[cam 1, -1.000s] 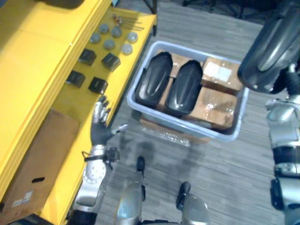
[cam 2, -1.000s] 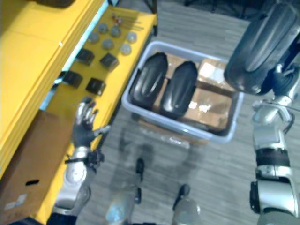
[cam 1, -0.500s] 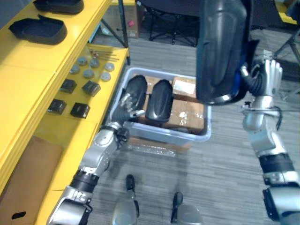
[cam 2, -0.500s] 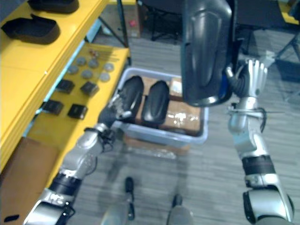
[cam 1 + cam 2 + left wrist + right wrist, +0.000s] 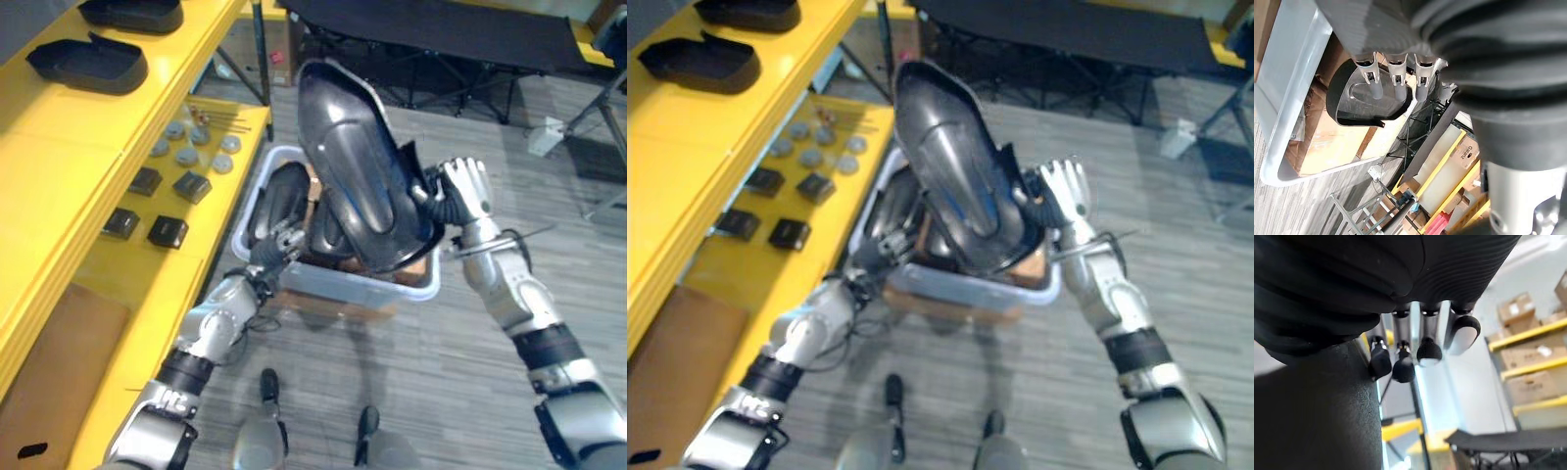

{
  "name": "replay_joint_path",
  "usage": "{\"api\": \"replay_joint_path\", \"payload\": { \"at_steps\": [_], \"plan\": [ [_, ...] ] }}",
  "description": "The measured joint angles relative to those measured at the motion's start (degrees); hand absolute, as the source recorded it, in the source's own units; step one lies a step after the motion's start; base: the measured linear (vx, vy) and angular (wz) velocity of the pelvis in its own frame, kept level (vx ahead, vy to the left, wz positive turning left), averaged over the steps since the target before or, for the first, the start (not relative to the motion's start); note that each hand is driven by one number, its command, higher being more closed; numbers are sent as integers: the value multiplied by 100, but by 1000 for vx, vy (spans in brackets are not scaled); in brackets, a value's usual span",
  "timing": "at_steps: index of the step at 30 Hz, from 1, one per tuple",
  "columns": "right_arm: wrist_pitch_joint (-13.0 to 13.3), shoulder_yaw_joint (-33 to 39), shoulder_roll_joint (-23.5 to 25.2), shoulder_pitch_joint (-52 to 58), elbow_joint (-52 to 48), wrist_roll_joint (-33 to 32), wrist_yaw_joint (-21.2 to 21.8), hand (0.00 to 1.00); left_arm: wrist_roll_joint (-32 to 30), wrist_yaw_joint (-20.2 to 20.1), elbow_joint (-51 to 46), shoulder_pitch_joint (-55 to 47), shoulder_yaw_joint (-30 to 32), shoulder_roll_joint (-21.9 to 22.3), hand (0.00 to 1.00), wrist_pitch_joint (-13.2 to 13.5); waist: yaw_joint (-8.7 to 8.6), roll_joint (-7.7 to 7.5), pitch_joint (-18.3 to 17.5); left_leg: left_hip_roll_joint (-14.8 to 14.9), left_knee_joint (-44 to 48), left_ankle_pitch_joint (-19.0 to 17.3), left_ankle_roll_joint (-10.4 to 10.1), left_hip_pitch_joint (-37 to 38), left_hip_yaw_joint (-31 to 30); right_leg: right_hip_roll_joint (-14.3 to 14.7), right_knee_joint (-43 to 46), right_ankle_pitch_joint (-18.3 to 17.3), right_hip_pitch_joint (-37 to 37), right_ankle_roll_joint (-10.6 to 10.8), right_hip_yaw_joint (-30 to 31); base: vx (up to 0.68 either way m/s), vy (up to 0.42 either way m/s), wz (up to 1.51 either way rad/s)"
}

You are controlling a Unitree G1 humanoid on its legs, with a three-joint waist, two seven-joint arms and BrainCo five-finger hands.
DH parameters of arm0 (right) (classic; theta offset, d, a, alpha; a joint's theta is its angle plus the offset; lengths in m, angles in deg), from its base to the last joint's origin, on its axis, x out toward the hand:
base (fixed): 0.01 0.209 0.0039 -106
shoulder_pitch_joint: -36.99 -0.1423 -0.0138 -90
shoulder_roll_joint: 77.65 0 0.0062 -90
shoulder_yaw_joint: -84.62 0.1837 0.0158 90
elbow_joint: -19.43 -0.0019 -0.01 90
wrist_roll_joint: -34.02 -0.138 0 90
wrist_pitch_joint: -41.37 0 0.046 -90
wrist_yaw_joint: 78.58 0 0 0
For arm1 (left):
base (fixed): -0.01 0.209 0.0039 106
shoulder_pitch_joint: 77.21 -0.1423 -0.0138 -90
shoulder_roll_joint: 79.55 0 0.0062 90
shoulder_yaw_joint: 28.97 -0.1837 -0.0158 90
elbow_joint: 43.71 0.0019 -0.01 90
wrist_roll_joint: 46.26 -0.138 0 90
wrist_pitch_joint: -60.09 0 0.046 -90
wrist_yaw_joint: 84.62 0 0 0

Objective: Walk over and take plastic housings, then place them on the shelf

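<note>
The raised housing [image 5: 353,162] was a long, rounded shell of glossy black plastic, narrow at one end and smooth on its back. A second housing [image 5: 277,196] of the same shape lay inside the bin [image 5: 333,287], a rectangular tub of pale grey plastic with rounded corners. It rested there on brown cartons [image 5: 1327,142].

The yellow shelf [image 5: 59,127] was flat and matte. On its upper level lay two more black housings, one [image 5: 88,64] nearer and one [image 5: 132,12] farther. On the lower level there were small black square parts [image 5: 191,186] in rows, round grey discs [image 5: 186,154] beyond them, and a flat cardboard box [image 5: 49,362] at the near end. The bin stood just beside this lower level. The floor [image 5: 460,392] was grey with fine stripes, and a black cot [image 5: 441,24] stood behind the bin.

The right hand [image 5: 466,191] held the raised housing in the air above the bin, gripping its edge with the fingers only lightly bent (the thumb was in view on the near face of the shell). The left hand [image 5: 279,245] was at the bin's left rim, relaxed and holding nothing. Its straight fingers [image 5: 1376,88] pointed onto the second housing, but I cannot tell if they touched it.
</note>
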Motion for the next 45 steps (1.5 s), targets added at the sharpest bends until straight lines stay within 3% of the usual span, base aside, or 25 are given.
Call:
{"api": "replay_joint_path", "payload": {
  "at_steps": [8,16,32,33,39,45],
  "plan": [
    [-4,-405,251,45,342,8,75,100,-1,-27,17,1,-236,124,0,-7,53,-25,-17,2,-1,-11,16,1,-29,0,-2,2,14,2,-6,0,0,0],
    [-51,-541,442,107,571,8,80,100,-7,-113,25,2,-430,134,0,-5,100,-171,-149,1,1,2,-2,2,-70,-1,-35,2,49,2,-35,-1,-3,1],
    [-70,-914,680,-137,820,-12,80,100,-342,-90,96,8,-648,222,0,-83,160,-172,-150,-25,3,-28,-4,38,-139,4,-94,-1,158,-2,-129,-2,-3,2],
    [-68,-915,691,-141,820,-13,80,100,-460,-90,129,8,-652,234,100,-83,161,-172,-150,-27,3,-28,-4,36,-141,4,-94,-2,158,-1,-131,0,0,0],
    [-40,-919,702,-176,810,-29,78,100,-783,100,248,70,-655,346,100,11,161,-169,-148,-30,7,-29,-5,35,-144,7,-92,-9,158,-11,-133,0,0,0],
    [-4,-909,846,-192,518,-308,35,100,-1037,696,342,70,-640,415,100,552,150,-150,-138,-28,15,-32,-7,37,-145,10,-84,-38,153,-48,-132,0,0,0]
  ]
}}
